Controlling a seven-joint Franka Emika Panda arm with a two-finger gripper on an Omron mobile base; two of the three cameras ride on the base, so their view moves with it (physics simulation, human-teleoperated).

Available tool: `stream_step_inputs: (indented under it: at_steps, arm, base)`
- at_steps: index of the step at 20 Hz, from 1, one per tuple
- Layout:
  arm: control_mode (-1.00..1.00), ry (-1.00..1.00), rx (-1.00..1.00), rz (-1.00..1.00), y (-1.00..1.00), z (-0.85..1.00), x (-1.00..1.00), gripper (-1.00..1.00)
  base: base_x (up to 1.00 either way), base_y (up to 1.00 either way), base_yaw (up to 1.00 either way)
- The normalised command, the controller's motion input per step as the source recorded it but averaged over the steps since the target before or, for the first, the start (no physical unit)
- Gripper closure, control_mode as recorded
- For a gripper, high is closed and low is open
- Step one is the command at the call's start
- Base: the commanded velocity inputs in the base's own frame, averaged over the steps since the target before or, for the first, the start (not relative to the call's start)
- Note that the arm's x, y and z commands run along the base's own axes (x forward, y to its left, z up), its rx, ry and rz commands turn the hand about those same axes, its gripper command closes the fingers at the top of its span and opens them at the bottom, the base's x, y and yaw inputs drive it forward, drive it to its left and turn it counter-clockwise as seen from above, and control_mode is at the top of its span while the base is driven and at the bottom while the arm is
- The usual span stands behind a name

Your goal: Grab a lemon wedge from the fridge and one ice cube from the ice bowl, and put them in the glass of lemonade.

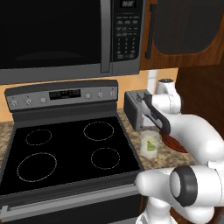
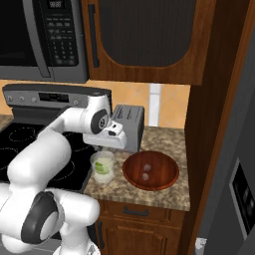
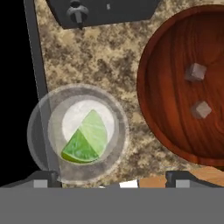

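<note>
Gripper (image 3: 111, 177) above glass of lemonade (image 3: 78, 133), jaws spread wide, empty; lemon wedge (image 3: 86, 139) inside glass; ice bowl (image 3: 175, 87) beside, holding two cubes.

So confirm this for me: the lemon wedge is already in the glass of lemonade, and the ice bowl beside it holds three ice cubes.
Not quite: the ice bowl holds two ice cubes, not three, as the hand view shows. The rest stands: the lemon wedge is already in the glass of lemonade, beside the bowl.
</note>
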Motion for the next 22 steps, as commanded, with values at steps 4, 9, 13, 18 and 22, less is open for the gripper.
stream_step_inputs:
  at_steps: [4, 9, 13, 18, 22]
  arm:
    - [-1.0, 0.0, 0.0, -0.09, -1.0, 0.02, -0.57, -1.0]
    - [-1.0, 0.02, 0.0, 0.03, -0.95, 0.04, -0.25, -1.0]
    - [-1.0, 0.22, -0.01, 0.21, -0.55, 0.0, -0.01, -1.0]
    - [-1.0, 0.17, 0.0, 0.3, -0.37, -0.05, 0.0, -1.0]
    - [-1.0, 0.03, 0.0, 0.3, -0.33, -0.22, 0.0, -1.0]
  base:
    - [0.0, 0.0, 0.0]
    - [0.0, 0.0, 0.0]
    - [0.0, 0.0, 0.0]
    - [0.0, 0.0, 0.0]
    - [0.0, 0.0, 0.0]
